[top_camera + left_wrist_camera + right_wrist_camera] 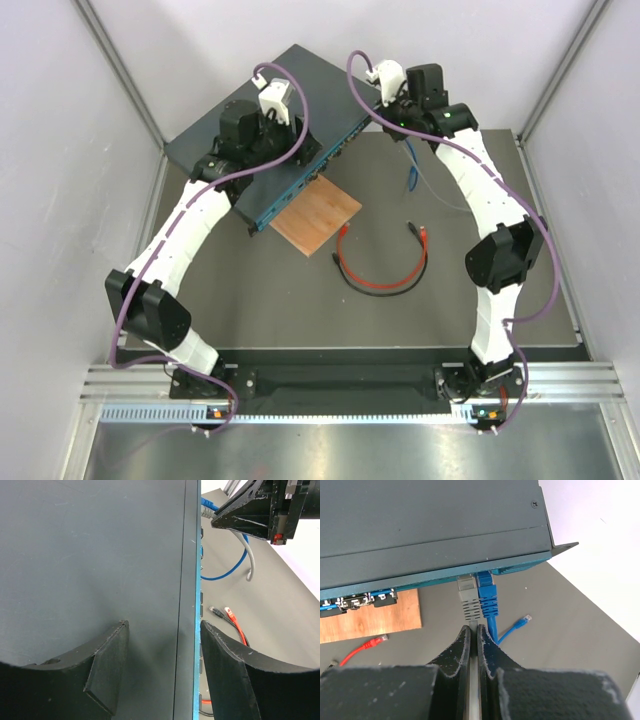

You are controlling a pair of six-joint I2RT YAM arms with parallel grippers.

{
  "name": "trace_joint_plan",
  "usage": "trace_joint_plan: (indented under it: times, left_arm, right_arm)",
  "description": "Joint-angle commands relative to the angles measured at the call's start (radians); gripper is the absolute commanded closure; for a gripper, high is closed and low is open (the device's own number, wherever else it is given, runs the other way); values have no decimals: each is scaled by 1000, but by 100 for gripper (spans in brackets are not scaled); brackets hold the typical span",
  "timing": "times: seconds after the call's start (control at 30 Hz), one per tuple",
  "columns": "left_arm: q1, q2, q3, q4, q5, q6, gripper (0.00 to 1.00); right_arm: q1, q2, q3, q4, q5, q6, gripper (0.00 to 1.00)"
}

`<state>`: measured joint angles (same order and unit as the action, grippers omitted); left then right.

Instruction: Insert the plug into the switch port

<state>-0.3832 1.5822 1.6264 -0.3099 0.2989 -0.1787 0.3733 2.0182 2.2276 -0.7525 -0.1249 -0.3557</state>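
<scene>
The switch (270,110) is a dark slate-grey box lying at the back left, its teal front edge (420,577) facing the table. My right gripper (474,630) is shut on the grey cable just behind the grey plug (469,600). The plug's tip sits in a socket at the switch's right end, right beside a seated blue plug (487,597). How deep it sits is hidden. My left gripper (165,630) is open above the switch top (90,555). One finger is over the top and the other over the teal edge (198,630).
A brown wooden board (315,215) lies under the switch's front edge. A red and black cable (380,270) curls at mid table. The blue cable's loose end (522,621) lies on the mat. Both wrists (385,110) crowd the switch. The enclosure walls are close behind.
</scene>
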Motion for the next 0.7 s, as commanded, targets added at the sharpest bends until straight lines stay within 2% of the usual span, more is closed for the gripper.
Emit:
trace_joint_plan:
  times: [0.0,0.67]
  left_arm:
    - [15,28,10,-15,0,-22,36]
    - [26,41,18,-15,11,-36,36]
  right_arm:
    - [50,45,50,286,-67,11,100]
    - [84,51,89,446,-151,27,100]
